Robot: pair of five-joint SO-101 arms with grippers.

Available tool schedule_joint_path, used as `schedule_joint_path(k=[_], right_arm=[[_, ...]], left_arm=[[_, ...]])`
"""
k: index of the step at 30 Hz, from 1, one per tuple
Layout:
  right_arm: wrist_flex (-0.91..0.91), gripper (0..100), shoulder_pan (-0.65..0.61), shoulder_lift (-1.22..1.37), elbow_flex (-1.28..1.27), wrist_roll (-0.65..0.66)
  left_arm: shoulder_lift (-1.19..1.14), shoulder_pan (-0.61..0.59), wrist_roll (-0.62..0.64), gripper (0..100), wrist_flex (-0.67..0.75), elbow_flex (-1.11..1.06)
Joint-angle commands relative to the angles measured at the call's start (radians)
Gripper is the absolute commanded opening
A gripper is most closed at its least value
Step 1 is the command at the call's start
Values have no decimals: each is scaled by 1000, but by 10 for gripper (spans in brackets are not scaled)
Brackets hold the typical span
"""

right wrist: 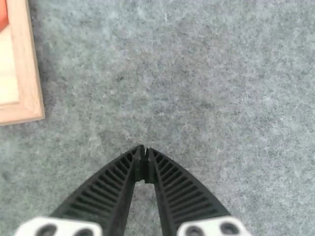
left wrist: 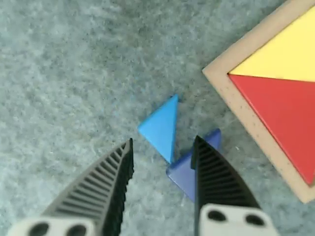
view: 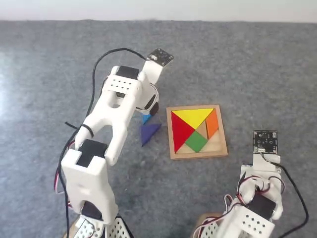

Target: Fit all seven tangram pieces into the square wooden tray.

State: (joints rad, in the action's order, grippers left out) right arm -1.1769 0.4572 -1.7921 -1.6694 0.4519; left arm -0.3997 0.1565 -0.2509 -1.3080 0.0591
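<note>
At left, we see the left gripper released above the grey felt, its jaws spread. The near tip of a light-blue triangle lies between them, and a darker blue triangle touches it, partly under one finger. Both pieces lie just outside the square wooden tray, which holds a yellow triangle, red triangle, green square and orange piece. At right, the right gripper is clenched on nothing, off the tray's corner.

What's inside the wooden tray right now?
Four pieces: yellow triangle, red triangle, green square, orange piece. Bare wood shows in the remaining gaps of the tray. The floor beneath the pieces is covered.
</note>
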Motion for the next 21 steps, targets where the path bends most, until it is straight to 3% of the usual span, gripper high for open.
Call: schedule_joint_path(k=[1, 21], right_arm=[[-2, 6, 5, -18, -15, 11], [-4, 6, 5, -18, -15, 11]], left_arm=[[2, 8, 5, 189, 18, 2], [-86, -11, -69, 231, 141, -44]])
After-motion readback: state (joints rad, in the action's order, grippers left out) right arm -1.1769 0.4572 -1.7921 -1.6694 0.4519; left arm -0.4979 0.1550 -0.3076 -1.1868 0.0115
